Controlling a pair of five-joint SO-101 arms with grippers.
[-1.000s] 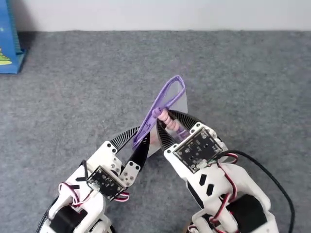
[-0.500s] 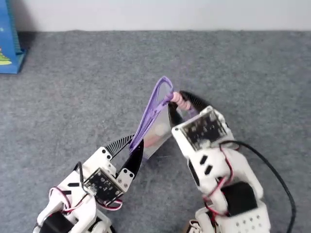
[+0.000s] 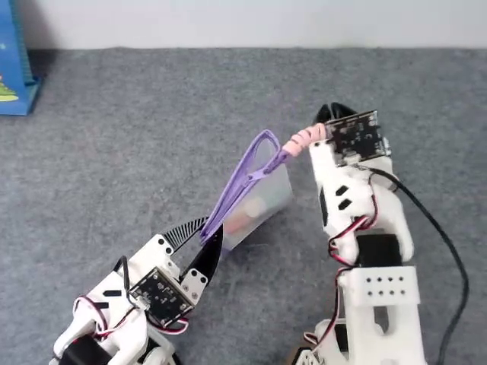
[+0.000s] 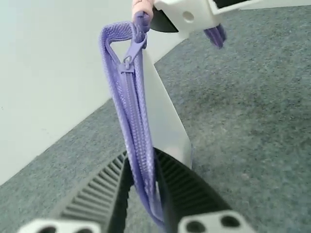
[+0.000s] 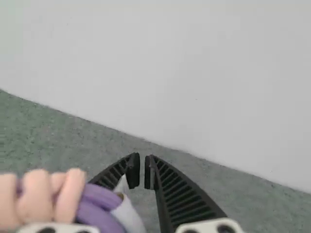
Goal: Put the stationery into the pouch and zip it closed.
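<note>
Soft, even light falls from above in the high view. The grey worktop point(image 3: 114, 152) is lit alike from edge to edge, with faint, soft-edged shadows under the pouch point(image 3: 262, 201) and the arms. A darker patch lies in the far corner beside the blue box point(image 3: 14, 68). In both wrist views the pale wall point(image 5: 170, 73) is the brightest area. The right pincer point(image 5: 142, 167) stands black against it. In the left wrist view the pouch's clear side shines near white.
</note>
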